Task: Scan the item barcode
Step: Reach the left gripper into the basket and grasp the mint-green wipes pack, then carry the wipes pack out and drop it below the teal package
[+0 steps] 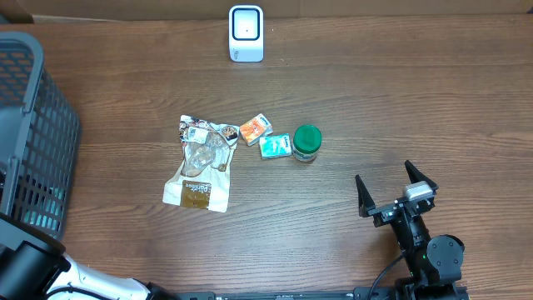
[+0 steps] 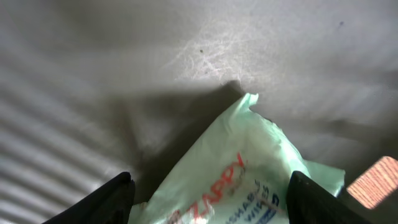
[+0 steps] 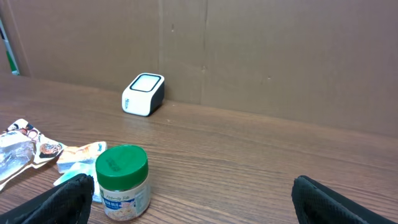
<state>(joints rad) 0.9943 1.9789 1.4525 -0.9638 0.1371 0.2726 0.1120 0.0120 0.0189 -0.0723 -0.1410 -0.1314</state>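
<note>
Both left gripper [image 2: 208,196] fingers [image 2: 112,202] flank a green wipes packet [image 2: 249,174] (whether gripping, unclear), presumably for scanning. Right gripper [image 1: 383,172] stands wide open, empty.

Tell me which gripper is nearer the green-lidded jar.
Right. The right gripper stands open, apart from the jar to its left; the left gripper is far off in the basket, around a pale green packet.
</note>
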